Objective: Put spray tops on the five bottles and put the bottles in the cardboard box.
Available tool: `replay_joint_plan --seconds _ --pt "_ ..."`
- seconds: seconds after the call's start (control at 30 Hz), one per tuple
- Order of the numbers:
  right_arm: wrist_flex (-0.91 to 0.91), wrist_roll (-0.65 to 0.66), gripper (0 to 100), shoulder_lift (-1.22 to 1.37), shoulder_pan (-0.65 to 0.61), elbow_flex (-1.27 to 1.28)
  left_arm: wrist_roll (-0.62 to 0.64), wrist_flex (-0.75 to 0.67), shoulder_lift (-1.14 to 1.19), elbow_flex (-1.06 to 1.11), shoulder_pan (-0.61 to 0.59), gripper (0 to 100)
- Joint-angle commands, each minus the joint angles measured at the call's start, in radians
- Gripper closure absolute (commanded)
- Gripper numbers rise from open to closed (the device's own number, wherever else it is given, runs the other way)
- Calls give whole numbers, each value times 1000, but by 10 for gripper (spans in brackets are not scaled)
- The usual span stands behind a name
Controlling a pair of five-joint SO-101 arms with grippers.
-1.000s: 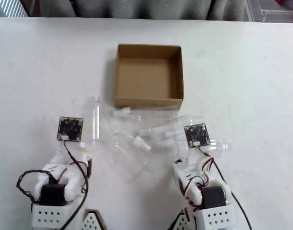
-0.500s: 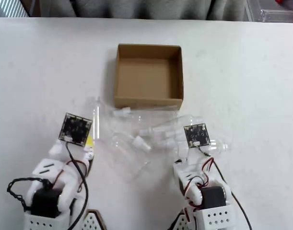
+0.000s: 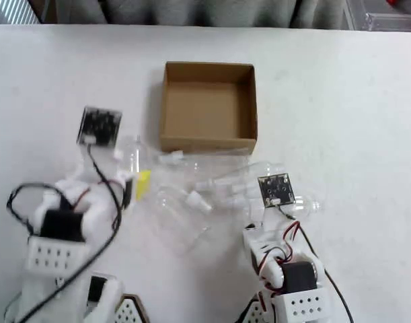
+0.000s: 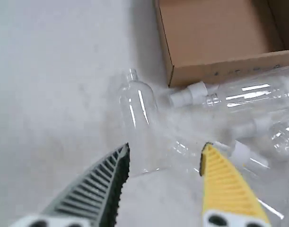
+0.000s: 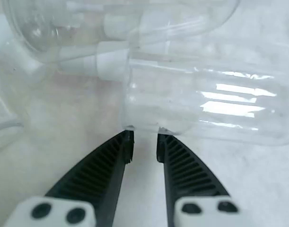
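Lying on their sides in a loose cluster on the white table (image 3: 340,101): clear plastic bottles (image 4: 250,92), several overlapping, exact count hard to tell. All outside the open brown cardboard box (image 3: 208,143), just in front of its near wall, one stretched along that wall. Scattered among them, small white spray tops (image 3: 195,200), one sitting at the neck of the bottle beside the box front.

At the cluster's left edge, a capless clear bottle (image 4: 137,101), bare neck pointing away from the arms, just off the box's near left corner.

Hanging above the table just short of that bottle's base, the left gripper (image 4: 165,151): spread wide, one yellow finger (image 4: 220,184) and one dark grey finger (image 4: 104,184) well apart, holding nothing. Seen from the high view, the yellow finger close beside the capless bottle's lower end.

At the cluster's right side, low over the table, the right gripper (image 5: 144,138): black fingers pressed nearly together, only a thin slit between, pinching nothing. Tips right at the end of a large clear bottle (image 5: 201,99); touching or not, cannot tell. Just past that bottle, another white spray top (image 5: 111,64) with more clear plastic lying behind it.
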Motion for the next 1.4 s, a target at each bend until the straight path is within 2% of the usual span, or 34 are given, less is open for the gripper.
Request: replay_joint_plan --seconds 0.0,0.23,0.4,0.53,1.37 --pt "2 9 932 -7 -7 18 61 -21 300 -206 2 744" --pt "2 9 932 -7 -7 18 69 -21 731 -465 -105 744" --pt "2 11 932 -7 -7 18 71 -15 929 -562 -124 744" --pt "2 11 932 -7 -7 18 71 37 961 -618 -117 744" --pt "2 11 932 -7 -7 18 74 15 1188 -724 -104 740"
